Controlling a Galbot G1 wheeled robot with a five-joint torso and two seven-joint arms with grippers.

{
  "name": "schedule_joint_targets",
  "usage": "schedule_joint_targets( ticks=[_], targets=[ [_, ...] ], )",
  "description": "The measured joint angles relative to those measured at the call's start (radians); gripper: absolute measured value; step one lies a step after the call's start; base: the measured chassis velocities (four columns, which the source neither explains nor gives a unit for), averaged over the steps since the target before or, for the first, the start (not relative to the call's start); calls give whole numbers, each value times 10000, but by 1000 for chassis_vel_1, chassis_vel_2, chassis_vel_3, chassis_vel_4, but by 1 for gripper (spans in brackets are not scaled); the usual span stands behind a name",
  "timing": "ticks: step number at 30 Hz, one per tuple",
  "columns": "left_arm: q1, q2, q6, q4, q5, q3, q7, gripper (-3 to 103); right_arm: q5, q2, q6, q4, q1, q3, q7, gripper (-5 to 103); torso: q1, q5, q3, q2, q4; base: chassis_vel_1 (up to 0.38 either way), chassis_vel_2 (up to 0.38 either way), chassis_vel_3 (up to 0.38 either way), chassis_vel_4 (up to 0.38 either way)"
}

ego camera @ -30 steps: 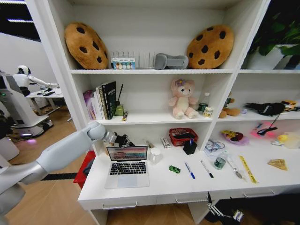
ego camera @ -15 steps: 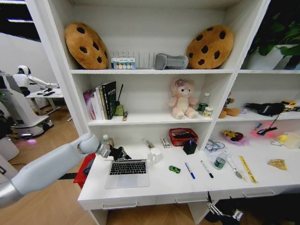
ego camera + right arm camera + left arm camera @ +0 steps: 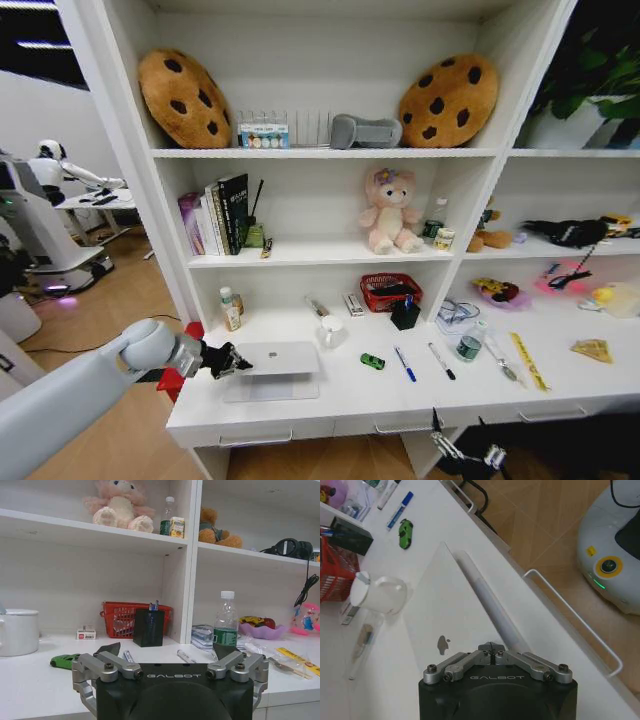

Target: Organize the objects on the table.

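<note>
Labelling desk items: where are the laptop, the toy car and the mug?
laptop [image 3: 277, 358], head view, middle of its lid.
toy car [image 3: 373, 361], head view, its green roof.
mug [image 3: 379, 594], left wrist view, its white side.

We see a matt silver metal laptop [image 3: 451, 614] on the smooth white table [image 3: 330, 395], a glossy white mug [image 3: 377, 594], a shiny green plastic toy car [image 3: 406, 533], a red plastic basket [image 3: 121, 617] and plush cookie cushions [image 3: 183, 96].

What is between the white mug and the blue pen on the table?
The little green toy car sits on the white table, between the white mug and the blue pen. The head view shows it best.
</note>
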Motion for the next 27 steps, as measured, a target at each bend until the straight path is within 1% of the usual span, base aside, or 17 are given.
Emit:
schedule_joint_targets(
  ticks=[4,5,6,7,9,10,12,16,17,19,20,21,22,23,24,26,27],
  targets=[
    [992,-43,-59,-50,222,-553,-306,0,-96,42,-8,32,-36,-70,8,100,-1,0,-1,0,1,0,0,0,0],
    [1343,-91,-5,-54,174,-781,-646,0,-149,61,-12,67,-87,-106,14,100,-1,0,0,0,-1,0,0,0,0],
    [1678,-185,148,-53,-99,-1122,-1127,0,-203,75,-18,121,-148,-151,21,100,0,0,0,0,-5,0,0,0,0],
    [1678,-185,148,-53,-99,-1122,-1127,0,-203,75,-18,121,-148,-151,21,100,0,0,0,0,-5,0,0,0,0],
    [2188,-284,437,-57,-614,-1769,-1731,0,-248,81,-31,178,-201,-173,29,100,0,-1,0,0,-7,0,0,0,0],
    [2188,-284,437,-57,-614,-1769,-1731,0,-248,81,-31,178,-201,-173,29,100,0,-1,0,0,-7,0,0,0,0],
    [2749,-310,805,-71,-1500,-2413,-2423,0,-278,68,-67,243,-226,-173,84,100,0,1,0,0,-1,0,0,0,0],
    [2954,-320,910,-51,-1893,-2623,-2695,0,-282,49,-93,274,-233,-168,114,100,0,4,0,0,1,0,0,0,0],
    [3144,-363,1019,42,-2271,-2844,-3012,0,-276,8,-145,322,-241,-149,139,100,0,5,0,1,-3,0,0,0,0],
    [3543,-822,1538,525,-3584,-3717,-4210,0,-219,-173,-332,529,-281,107,296,100,0,1,0,0,4,0,0,0,0],
    [3543,-822,1538,525,-3584,-3717,-4210,0,-219,-173,-332,529,-281,107,296,100,0,1,0,0,4,0,0,0,0],
    [3580,-1025,1864,615,-4284,-3924,-4864,0,-172,-210,-452,608,-359,295,417,100,0,2,0,-1,0,0,0,0,0],
    [3973,-1500,2878,476,-5915,-4498,-6607,11,4,-329,-702,738,-536,587,553,100,0,-3,1,-1,-14,0,0,0,0],
    [4667,-1882,3470,178,-6626,-5390,-7564,11,104,-515,-903,843,-547,661,546,100,1,2,1,-2,-12,0,0,0,0],
    [4667,-1882,3470,178,-6626,-5390,-7564,11,104,-515,-903,843,-547,661,546,100,1,2,1,-2,-12,0,0,0,0],
    [5781,-2572,4067,-373,-7349,-6817,-8536,22,279,-814,-1368,1094,-523,696,414,100,1,3,1,-1,4,0,0,0,0],
    [5781,-2572,4067,-373,-7349,-6817,-8536,22,279,-814,-1368,1094,-523,696,414,100,1,3,1,-1,4,0,0,0,0]
  ],
)
